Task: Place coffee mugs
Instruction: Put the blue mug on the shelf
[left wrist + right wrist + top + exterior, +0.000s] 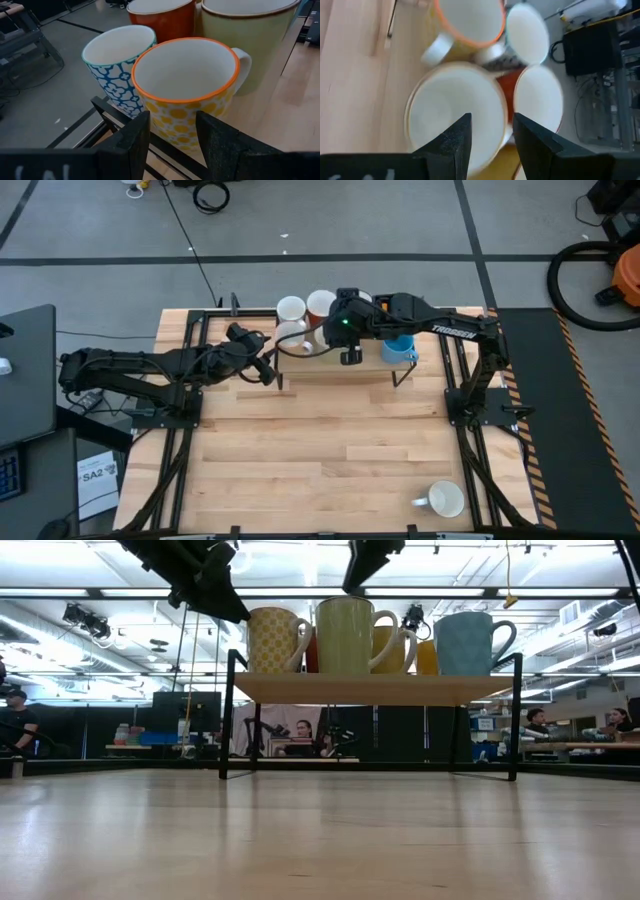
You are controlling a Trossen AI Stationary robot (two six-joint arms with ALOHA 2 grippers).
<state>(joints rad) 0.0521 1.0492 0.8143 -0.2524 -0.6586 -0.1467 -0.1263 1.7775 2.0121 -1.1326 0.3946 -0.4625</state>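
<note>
Several mugs stand upright on a raised wooden shelf (375, 689) at the table's far middle. The low view shows a yellow dotted mug (273, 640), a larger pale yellow-green mug (345, 635), an orange-yellow mug (395, 650) behind it, and a light blue mug (470, 643). My left gripper (172, 142) is open, level with and just short of the dotted mug (185, 85), at the shelf's left end (268, 372). My right gripper (492, 135) is open and points down over the pale yellow-green mug (452, 115). One white mug (445, 500) stands on the table near the right front corner.
A blue-patterned mug (117, 60) and a red-orange mug (160, 17) crowd the shelf's far left part. The shelf's black metal legs (228, 715) stand on the table. The wooden table (320, 450) in front of the shelf is bare except for the white mug. People sit in the room behind.
</note>
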